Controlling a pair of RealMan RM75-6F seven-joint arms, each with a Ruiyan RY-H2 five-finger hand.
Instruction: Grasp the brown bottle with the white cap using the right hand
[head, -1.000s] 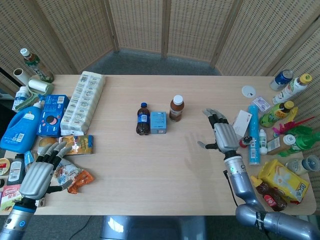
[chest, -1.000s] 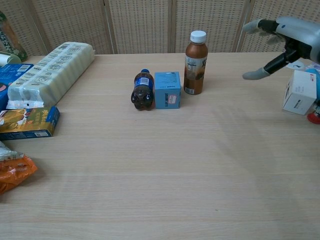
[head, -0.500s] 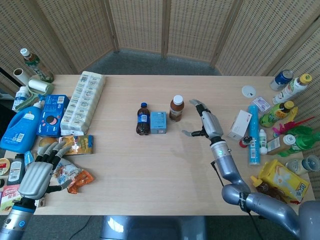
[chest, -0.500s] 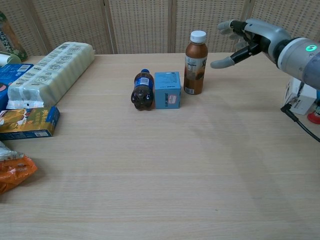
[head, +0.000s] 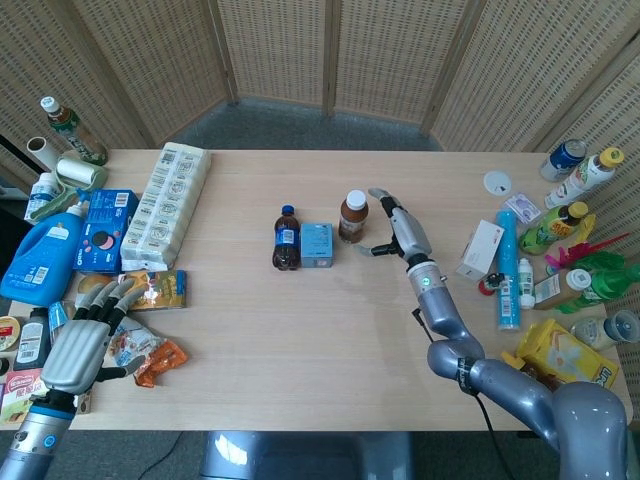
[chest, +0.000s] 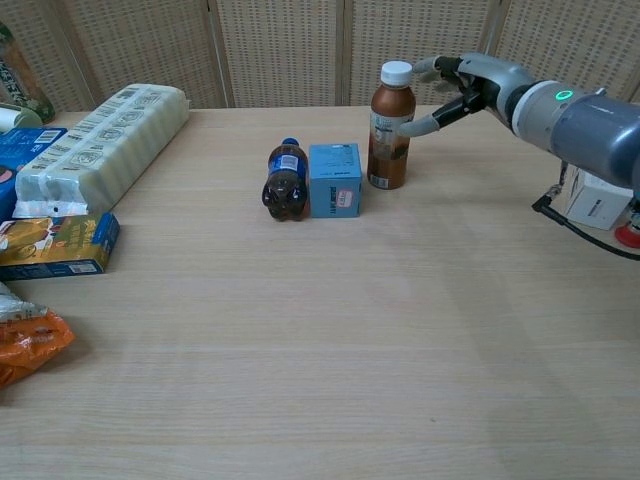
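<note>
Brown bottle with white cap (chest: 389, 127): upright on the light wooden table (chest: 330, 340), at the far middle of the top, just right of a small blue box (chest: 335, 180) and near it or touching; which cannot be told.

Right hand (chest: 462, 85): just right of the bottle at cap and shoulder height, spread wide, holding nothing. Thumb (chest: 420, 125) stretched toward the bottle's near right side, tip at or almost at the label; contact cannot be told. Other fingertips (chest: 425, 68) level with the cap, just right of it and slightly behind. Bottle thus partly between thumb and fingers, not enclosed. Same pose in the head view (head: 397, 232), palm turned toward the bottle (head: 352, 217).

Left hand (head: 80, 349): near the table's front left corner, palm down, loosely spread, holding nothing, above or beside snack packets (head: 148, 355).

Cola bottle with blue cap (chest: 287, 180): lying on its side, just left of the blue box, base toward the chest camera.

Long wrapped multipack (head: 166, 204): left of the table's middle, running front to back.

Blue detergent jug (head: 38, 249) and blue biscuit box (head: 106, 231): far left edge.

White carton (head: 480, 247): right of the right hand, well apart from the brown bottle.

Assorted bottles, tubes and yellow bag (head: 574, 360): crowded along the right edge.
</note>
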